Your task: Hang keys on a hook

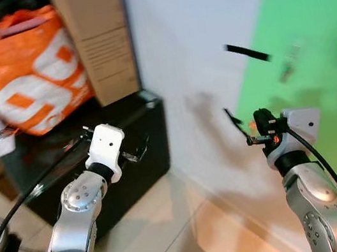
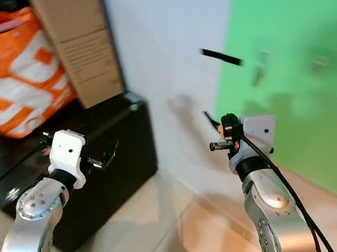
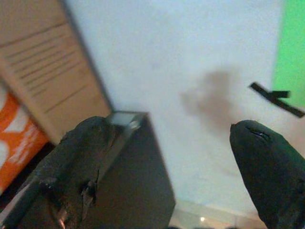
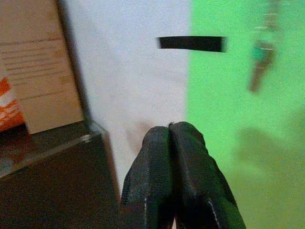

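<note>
Nearest, right gripper (image 4: 170,157): lower centre, fingers pressed together, nothing between them
Left gripper (image 3: 176,157): fingers spread apart, empty
Black case (image 1: 129,158): centre left, on the floor
Keys (image 4: 261,67): blurred, upper right, hanging on green panel (image 1: 315,75)

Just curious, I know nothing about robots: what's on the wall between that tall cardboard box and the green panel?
Bare white wall, apart from a strip of black tape straddling the green panel's edge, beyond the cardboard box; the left eye view shows it.

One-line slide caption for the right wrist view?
Right end effector shut, empty, facing keys hanging on the green panel.
</note>
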### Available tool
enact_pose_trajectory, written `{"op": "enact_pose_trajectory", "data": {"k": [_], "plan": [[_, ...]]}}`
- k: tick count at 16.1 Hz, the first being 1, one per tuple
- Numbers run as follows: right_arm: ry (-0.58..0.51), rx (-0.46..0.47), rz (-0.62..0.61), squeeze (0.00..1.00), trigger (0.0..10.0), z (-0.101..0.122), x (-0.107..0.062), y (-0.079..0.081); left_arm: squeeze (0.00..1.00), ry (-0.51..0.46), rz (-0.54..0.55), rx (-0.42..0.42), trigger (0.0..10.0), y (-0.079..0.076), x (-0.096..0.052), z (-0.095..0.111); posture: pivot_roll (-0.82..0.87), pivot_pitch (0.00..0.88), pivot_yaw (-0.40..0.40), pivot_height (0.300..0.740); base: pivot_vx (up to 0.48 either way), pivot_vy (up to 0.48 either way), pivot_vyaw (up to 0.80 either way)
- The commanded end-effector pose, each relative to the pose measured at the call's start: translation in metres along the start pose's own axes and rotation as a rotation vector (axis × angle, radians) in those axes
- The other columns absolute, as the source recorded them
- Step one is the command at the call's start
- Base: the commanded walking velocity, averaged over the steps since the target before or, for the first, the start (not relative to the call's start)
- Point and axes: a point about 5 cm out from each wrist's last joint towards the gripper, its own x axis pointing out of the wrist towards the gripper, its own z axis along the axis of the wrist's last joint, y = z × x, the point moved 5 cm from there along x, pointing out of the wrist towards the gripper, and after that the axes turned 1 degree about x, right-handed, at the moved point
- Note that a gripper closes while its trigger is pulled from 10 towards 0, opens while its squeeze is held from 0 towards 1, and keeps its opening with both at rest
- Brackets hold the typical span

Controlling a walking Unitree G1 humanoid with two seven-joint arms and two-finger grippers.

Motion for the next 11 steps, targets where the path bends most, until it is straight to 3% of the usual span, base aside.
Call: {"op": "enact_pose_trajectory", "data": {"k": [1, 2, 7, 11], "plan": [[-0.020, 0.001, -0.009, 0.00, 10.0, 0.006, -0.001, -0.004, 0.00, -0.012, -0.008, 0.012, 10.0, 0.001, 0.003, 0.004, -0.03, 0.000, 0.003, 0.740, 0.000, 0.000, -0.80], [-0.022, 0.000, -0.010, 0.00, 10.0, 0.006, -0.001, -0.004, 0.00, -0.014, -0.010, 0.014, 10.0, 0.001, 0.004, 0.005, -0.03, 0.000, 0.003, 0.740, 0.000, 0.000, -0.80], [-0.028, -0.035, 0.023, 0.00, 10.0, 0.009, 0.002, -0.001, 0.00, -0.018, -0.014, 0.018, 10.0, 0.000, 0.008, 0.006, -0.04, 0.000, 0.004, 0.740, 0.000, -0.362, 0.00], [-0.042, -0.051, 0.064, 0.00, 10.0, 0.017, 0.006, 0.003, 0.00, -0.018, -0.005, 0.006, 10.0, 0.001, 0.010, 0.006, -0.04, 0.000, 0.000, 0.740, 0.000, 0.000, 0.00]]}}
